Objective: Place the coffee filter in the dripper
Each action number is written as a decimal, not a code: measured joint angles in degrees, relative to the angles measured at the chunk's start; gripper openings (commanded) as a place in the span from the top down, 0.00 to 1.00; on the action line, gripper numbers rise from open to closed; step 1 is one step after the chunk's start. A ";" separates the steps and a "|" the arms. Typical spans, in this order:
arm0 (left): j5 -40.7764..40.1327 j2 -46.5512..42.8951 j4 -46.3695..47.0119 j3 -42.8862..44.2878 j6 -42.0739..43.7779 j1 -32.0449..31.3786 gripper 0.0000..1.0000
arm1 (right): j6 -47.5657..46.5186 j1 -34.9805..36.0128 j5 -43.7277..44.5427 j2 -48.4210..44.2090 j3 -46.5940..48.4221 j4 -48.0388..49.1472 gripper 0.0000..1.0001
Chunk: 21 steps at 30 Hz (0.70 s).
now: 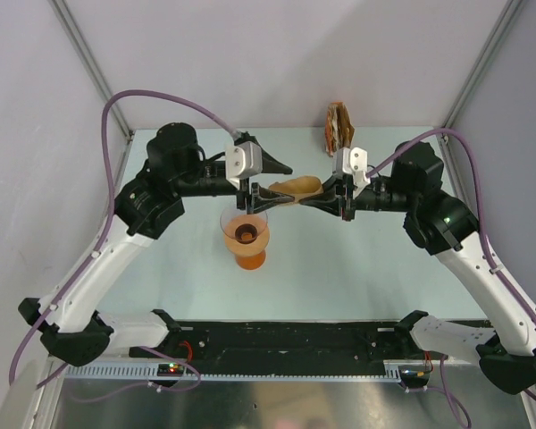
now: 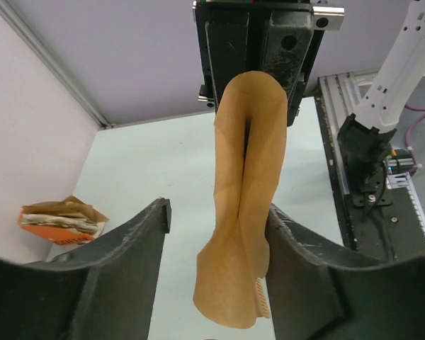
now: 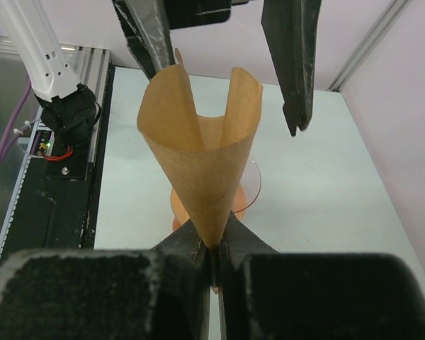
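Note:
The coffee filter [image 1: 297, 186], a tan paper cone, hangs in the air between my two grippers, above and to the right of the dripper [image 1: 245, 234]. My right gripper [image 3: 214, 239] is shut on the filter's pointed tip [image 3: 202, 163]. My left gripper [image 2: 218, 210] is open, its fingers on either side of the filter's wide end [image 2: 244, 212]; the paper rests against the right finger [image 2: 304, 269]. The peach-orange dripper shows partly behind the filter in the right wrist view [image 3: 249, 185]. In the top view the left gripper [image 1: 272, 181] and right gripper [image 1: 322, 197] face each other.
An upright bundle of brown-and-orange papers [image 1: 339, 128] stands at the table's far edge, also in the left wrist view [image 2: 60, 221]. A black rail [image 1: 277, 344] with the arm bases runs along the near edge. Walls close in the left, right and back.

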 measured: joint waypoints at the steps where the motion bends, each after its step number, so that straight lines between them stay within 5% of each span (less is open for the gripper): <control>1: 0.09 0.26 -0.15 -0.02 -0.13 -0.13 0.57 | 0.00 0.09 -0.09 0.00 0.02 -0.17 0.91; 4: 0.98 0.90 -0.39 0.00 -0.81 -0.26 0.91 | 0.04 0.28 -0.15 0.00 0.07 -0.61 0.74; 6: 1.99 1.16 -0.46 0.00 -1.36 -0.28 0.97 | 0.04 0.33 -0.11 0.00 0.11 -1.03 0.64; 9: 2.64 1.27 -0.52 0.02 -2.19 -0.26 1.00 | 0.17 0.00 -0.04 -0.09 0.17 -1.95 0.62; 12: 3.04 1.31 -0.52 0.28 -3.23 0.13 1.00 | 0.24 -0.87 -0.09 -0.31 0.17 -3.67 0.65; 18: 3.06 1.33 -0.26 0.76 -4.90 0.61 1.00 | 0.63 -1.99 -0.28 -0.55 0.17 -5.38 0.95; 21: 3.06 1.33 -0.24 0.76 -4.94 0.61 1.00 | 1.18 -2.32 -0.70 -0.55 0.17 -5.88 0.99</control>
